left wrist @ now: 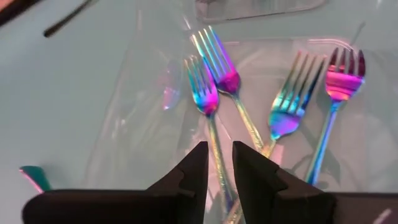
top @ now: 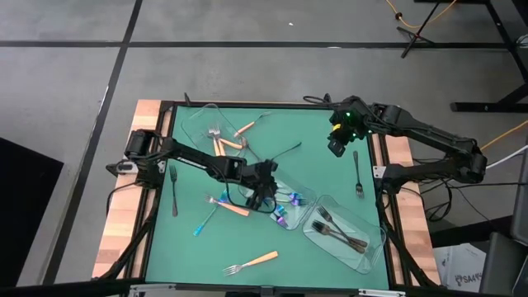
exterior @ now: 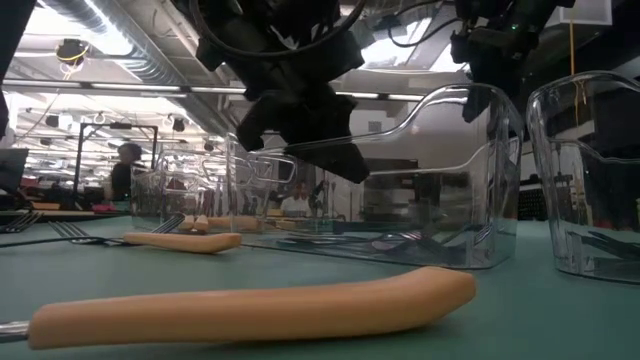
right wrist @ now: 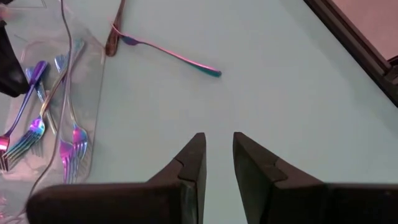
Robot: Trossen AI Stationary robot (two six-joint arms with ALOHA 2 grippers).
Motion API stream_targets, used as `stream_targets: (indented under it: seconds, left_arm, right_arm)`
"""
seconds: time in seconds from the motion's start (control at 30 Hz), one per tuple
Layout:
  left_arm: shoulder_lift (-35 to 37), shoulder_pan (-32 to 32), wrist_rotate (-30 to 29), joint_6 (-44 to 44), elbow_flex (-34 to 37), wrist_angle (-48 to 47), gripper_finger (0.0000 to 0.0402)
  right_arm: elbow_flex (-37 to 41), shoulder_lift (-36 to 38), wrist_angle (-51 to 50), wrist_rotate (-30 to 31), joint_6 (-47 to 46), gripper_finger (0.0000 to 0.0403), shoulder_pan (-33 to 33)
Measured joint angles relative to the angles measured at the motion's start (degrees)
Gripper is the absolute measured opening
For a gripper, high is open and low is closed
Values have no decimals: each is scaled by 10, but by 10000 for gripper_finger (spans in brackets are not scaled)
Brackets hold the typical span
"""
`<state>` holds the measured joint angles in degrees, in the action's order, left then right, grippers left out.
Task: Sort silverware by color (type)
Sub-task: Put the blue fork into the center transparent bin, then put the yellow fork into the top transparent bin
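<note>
My left gripper point(top: 266, 196) point(left wrist: 219, 165) hangs open over the middle clear tray point(top: 307, 200), slanting down. Several iridescent forks point(left wrist: 214, 74) lie flat in that tray. One fork's handle point(left wrist: 216, 146) runs under the narrow gap between my fingers. Orange-handled forks lie in the far left tray point(top: 216, 136) and dark forks point(top: 340, 233) in the near right tray. My right gripper point(top: 338, 144) point(right wrist: 219, 162) waits open, raised above the table's far right, with nothing between its fingers. My left gripper has one iridescent fork's handle point(left wrist: 217, 155) lying below the gap between its fingers, which are well above it and hold nothing. The fork's head point(left wrist: 205, 93) lies in the tray among the others.
Loose on the green table are orange-handled forks point(top: 250, 262) point(top: 229, 207), a blue-purple piece point(top: 203, 224), dark forks at left point(top: 174, 190) and right point(top: 357, 175), and a dark utensil point(top: 285, 151). An iridescent piece point(right wrist: 171, 53) lies beside the middle tray.
</note>
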<state>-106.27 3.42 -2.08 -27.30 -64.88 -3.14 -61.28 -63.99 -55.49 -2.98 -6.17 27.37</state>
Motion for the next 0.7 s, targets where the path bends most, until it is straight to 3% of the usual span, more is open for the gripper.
stream_targets:
  seconds: [0.37,0.7]
  left_arm:
    - [52,-1,-8,31,-1,-12,68]
    - [113,10,-90,63,-2,-81,68]
  right_arm:
    - [0,0,0,0,1,69,0]
    - [0,0,0,0,1,69,0]
